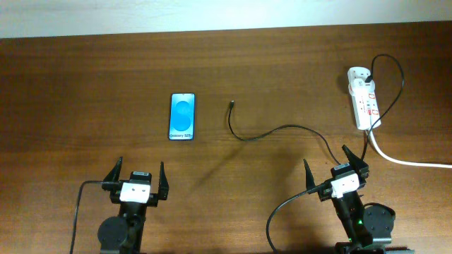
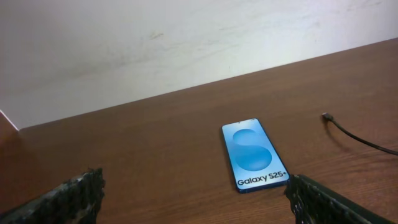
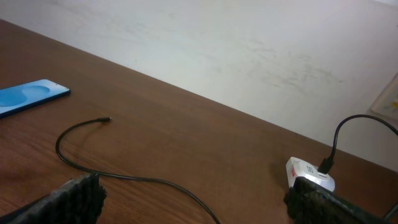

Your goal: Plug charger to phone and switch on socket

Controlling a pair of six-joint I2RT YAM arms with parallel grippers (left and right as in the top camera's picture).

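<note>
The phone (image 1: 182,117) lies flat on the brown table, blue screen up; it also shows in the left wrist view (image 2: 254,155) and at the left edge of the right wrist view (image 3: 28,96). The charger cable (image 1: 282,130) runs from its loose connector tip (image 1: 232,105), right of the phone, to a black plug in the white socket strip (image 1: 365,99) at the far right. The tip shows in both wrist views (image 2: 326,116) (image 3: 107,119). My left gripper (image 1: 138,176) is open and empty near the front edge. My right gripper (image 1: 337,166) is open and empty, in front of the socket (image 3: 308,172).
The socket's thick white cord (image 1: 409,161) runs off the right edge. A pale wall borders the table's far side (image 1: 212,14). The robots' own black cables trail from both grippers at the front.
</note>
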